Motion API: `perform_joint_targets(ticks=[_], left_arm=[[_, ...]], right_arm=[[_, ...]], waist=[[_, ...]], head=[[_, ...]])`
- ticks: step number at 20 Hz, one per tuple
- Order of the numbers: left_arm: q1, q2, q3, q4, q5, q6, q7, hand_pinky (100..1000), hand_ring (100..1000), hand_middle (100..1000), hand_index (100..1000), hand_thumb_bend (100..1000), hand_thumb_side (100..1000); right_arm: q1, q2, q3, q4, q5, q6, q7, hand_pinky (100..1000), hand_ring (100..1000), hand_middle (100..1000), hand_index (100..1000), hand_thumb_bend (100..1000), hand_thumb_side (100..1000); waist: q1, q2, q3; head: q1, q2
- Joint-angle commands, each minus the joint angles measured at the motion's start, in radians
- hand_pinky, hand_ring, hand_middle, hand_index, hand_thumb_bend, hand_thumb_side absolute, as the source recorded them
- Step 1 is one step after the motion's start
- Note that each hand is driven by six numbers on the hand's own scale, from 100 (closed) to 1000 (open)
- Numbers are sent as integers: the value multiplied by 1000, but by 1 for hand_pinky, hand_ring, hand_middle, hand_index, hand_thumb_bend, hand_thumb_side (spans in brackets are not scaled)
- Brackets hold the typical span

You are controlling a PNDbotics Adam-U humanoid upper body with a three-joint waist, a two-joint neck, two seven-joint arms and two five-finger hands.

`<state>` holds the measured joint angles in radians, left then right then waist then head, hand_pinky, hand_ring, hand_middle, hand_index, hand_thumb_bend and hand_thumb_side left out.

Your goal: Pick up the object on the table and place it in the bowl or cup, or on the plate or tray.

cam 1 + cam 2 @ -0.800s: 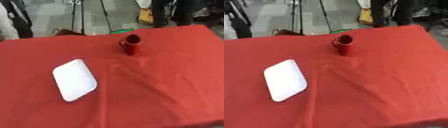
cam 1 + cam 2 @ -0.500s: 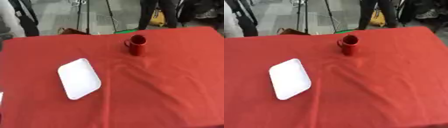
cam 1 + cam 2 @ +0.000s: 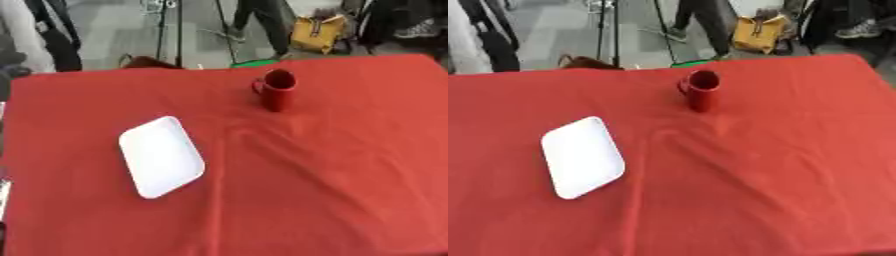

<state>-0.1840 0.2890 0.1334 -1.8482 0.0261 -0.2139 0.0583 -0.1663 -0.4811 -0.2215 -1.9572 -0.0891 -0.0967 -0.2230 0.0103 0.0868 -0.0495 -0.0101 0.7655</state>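
Observation:
A red cup (image 3: 277, 89) stands upright toward the far middle of the table, its handle turned to the left. A white rectangular tray (image 3: 161, 156) lies flat on the left half of the red tablecloth (image 3: 332, 170), with nothing on it. No other loose object shows on the cloth. My left hand just shows at the far left edge of the left eye view; my right hand is not in view.
The table's far edge runs just behind the cup. Beyond it are stand legs (image 3: 162, 30), a yellow bag (image 3: 318, 32) on the floor and people's legs. The cloth is creased around the middle.
The whole picture has shifted and levelled out, so the camera has moved. The cup and the tray keep their places on the cloth.

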Motion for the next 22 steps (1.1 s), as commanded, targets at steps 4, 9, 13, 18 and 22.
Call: perform_joint_targets(ticks=[4,9,13,18,22], left_arm=[[-9,14,4,-16,-1,3,-9,714,743,783,868,752,676],[-9,14,-5,-14,-3,6,-20,716,762,785,869,746,679],[-9,12,-10,-11,-1,7,-27,716,762,785,869,699,686],[-9,10,-16,-10,2,7,-33,717,763,785,869,689,688],[-9,5,-22,-10,7,6,-40,717,763,791,870,682,690]], right_arm=[[-48,-107,16,31,16,15,26,663,739,806,899,628,716],[-142,-252,95,145,119,35,130,706,777,836,915,660,696],[-224,-313,152,233,190,22,207,720,792,848,923,677,669],[-333,-340,215,344,252,-6,297,742,820,877,942,711,640],[-455,-330,266,472,311,-36,395,767,843,889,943,722,628]], waist=[[-4,-11,3],[-7,-14,9],[-9,-16,15],[-10,-16,18],[-9,-17,20]], head=[[-1,5],[-9,5],[-16,5],[-17,5],[-16,5]])
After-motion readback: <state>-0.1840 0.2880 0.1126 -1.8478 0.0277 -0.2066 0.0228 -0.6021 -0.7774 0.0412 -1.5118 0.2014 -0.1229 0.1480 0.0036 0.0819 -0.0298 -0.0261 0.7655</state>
